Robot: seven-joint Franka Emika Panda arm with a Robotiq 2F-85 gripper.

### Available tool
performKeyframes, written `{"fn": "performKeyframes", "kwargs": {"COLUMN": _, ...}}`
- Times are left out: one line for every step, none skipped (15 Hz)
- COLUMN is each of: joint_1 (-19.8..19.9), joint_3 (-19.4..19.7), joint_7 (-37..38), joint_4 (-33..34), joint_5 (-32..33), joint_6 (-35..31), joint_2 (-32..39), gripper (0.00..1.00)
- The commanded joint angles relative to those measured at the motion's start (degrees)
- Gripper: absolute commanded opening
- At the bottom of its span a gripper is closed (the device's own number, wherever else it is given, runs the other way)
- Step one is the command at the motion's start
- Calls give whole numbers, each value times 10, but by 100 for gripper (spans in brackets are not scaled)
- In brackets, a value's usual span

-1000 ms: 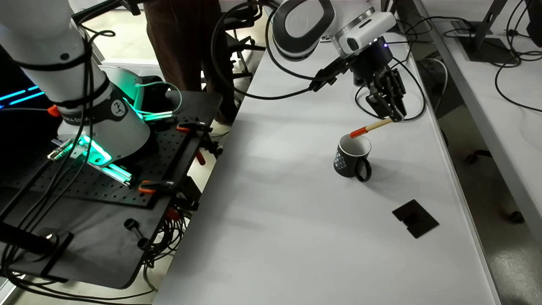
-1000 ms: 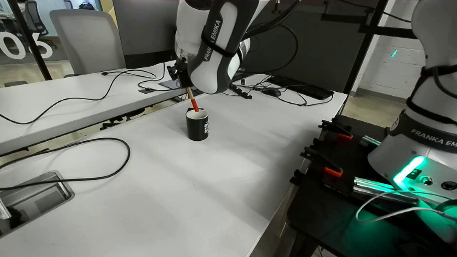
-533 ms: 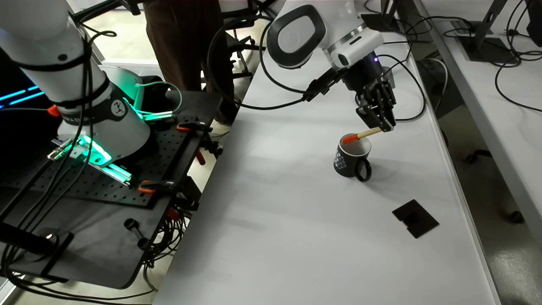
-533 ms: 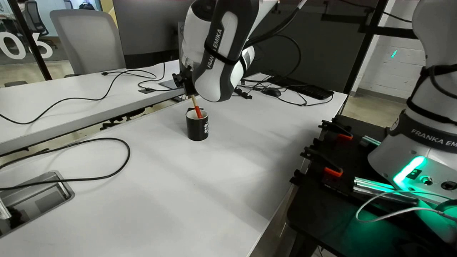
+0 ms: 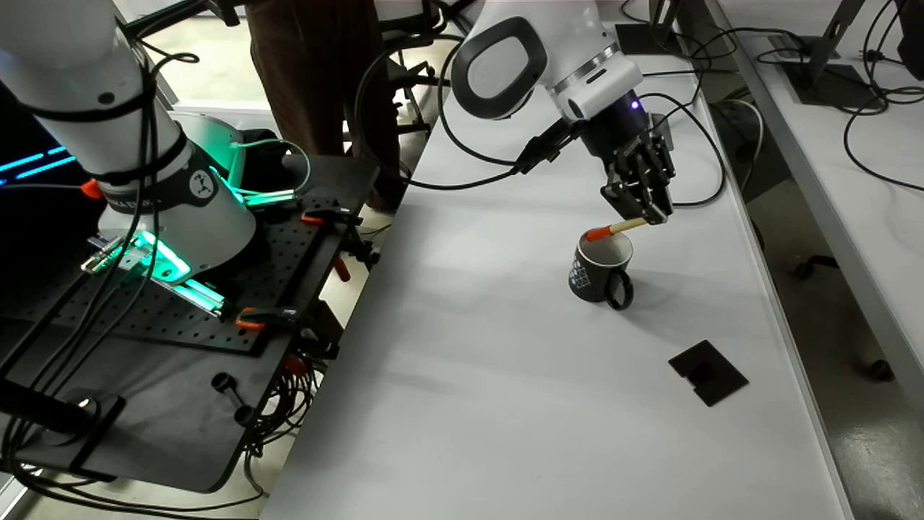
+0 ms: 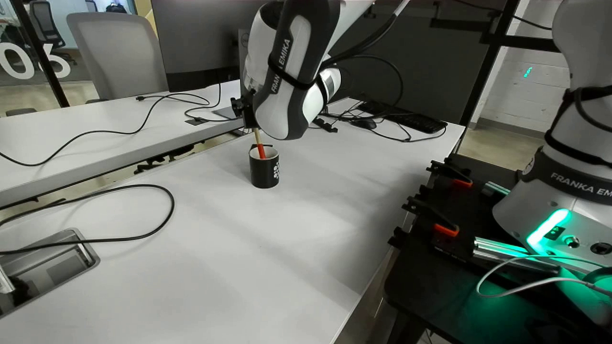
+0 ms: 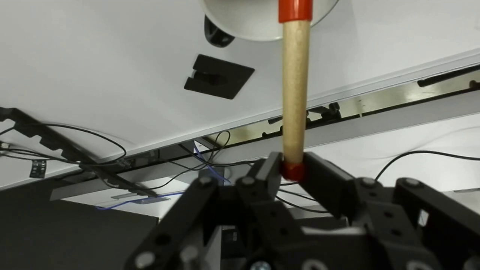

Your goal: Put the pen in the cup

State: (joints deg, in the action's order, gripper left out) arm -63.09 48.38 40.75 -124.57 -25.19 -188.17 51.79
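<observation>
Above and beside the cup (image 6: 263, 175), the hand (image 7: 292, 165) is pinching the pen (image 7: 295, 86) by one end — the slant could be tipping it out on early release.

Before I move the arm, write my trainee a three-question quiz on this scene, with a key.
1. What is the gripper holding, and where along its length?
2. True or false: the cup stands upright.
3. The flat black piece lies: A) inside the cup; B) on the white table, apart from the cup; C) under the cup.

Key: 1. The pen, near one end. 2. True. 3. B.
</observation>
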Motion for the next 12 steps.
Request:
{"fn": "performKeyframes", "kwargs": {"joint_1": 2, "joint_3": -4, "joint_7": -12, "joint_4": 0, "joint_5": -27, "joint_6": -19, "joint_2": 2, "gripper": 5}}
{"fn": "performKeyframes", "kwargs": {"joint_1": 1, "joint_3": -3, "joint_7": -12, "joint_4": 1, "joint_5": -31, "joint_6": -21, "joint_2": 4, "gripper": 5}}
{"fn": "performKeyframes", "kwargs": {"joint_1": 0, "joint_3": -2, "joint_7": -12, "joint_4": 1, "joint_5": -35, "joint_6": -21, "joint_2": 6, "gripper": 5}}
{"fn": "performKeyframes", "kwargs": {"joint_1": 0, "joint_3": -3, "joint_7": -12, "joint_4": 2, "joint_5": -38, "joint_6": -22, "joint_2": 7, "gripper": 5}}
{"fn": "performKeyframes", "kwargs": {"joint_1": 1, "joint_3": -3, "joint_7": -13, "joint_4": 2, "joint_5": -40, "joint_6": -21, "joint_2": 8, "gripper": 5}}
{"fn": "performKeyframes", "kwargs": {"joint_1": 1, "joint_3": -4, "joint_7": -12, "joint_4": 3, "joint_5": -42, "joint_6": -21, "joint_2": 9, "gripper": 5}}
{"fn": "performKeyframes", "kwargs": {"joint_1": 2, "joint_3": -4, "joint_7": -12, "joint_4": 3, "joint_5": -44, "joint_6": -22, "joint_2": 10, "gripper": 5}}
{"fn": "performKeyframes", "kwargs": {"joint_1": 2, "joint_3": -5, "joint_7": -12, "joint_4": 4, "joint_5": -46, "joint_6": -22, "joint_2": 10, "gripper": 5}}
{"fn": "performKeyframes", "kwargs": {"joint_1": 2, "joint_3": -5, "joint_7": -12, "joint_4": 4, "joint_5": -47, "joint_6": -21, "joint_2": 11, "gripper": 5}}
{"fn": "performKeyframes", "kwargs": {"joint_1": 1, "joint_3": -4, "joint_7": -12, "joint_4": 4, "joint_5": -48, "joint_6": -20, "joint_2": 12, "gripper": 5}}
{"fn": "performKeyframes", "kwargs": {"joint_1": 1, "joint_3": -4, "joint_7": -12, "joint_4": 4, "joint_5": -49, "joint_6": -21, "joint_2": 12, "gripper": 5}}
{"fn": "performKeyframes", "kwargs": {"joint_1": 1, "joint_3": -4, "joint_7": -11, "joint_4": 5, "joint_5": -51, "joint_6": -20, "joint_2": 12, "gripper": 5}}
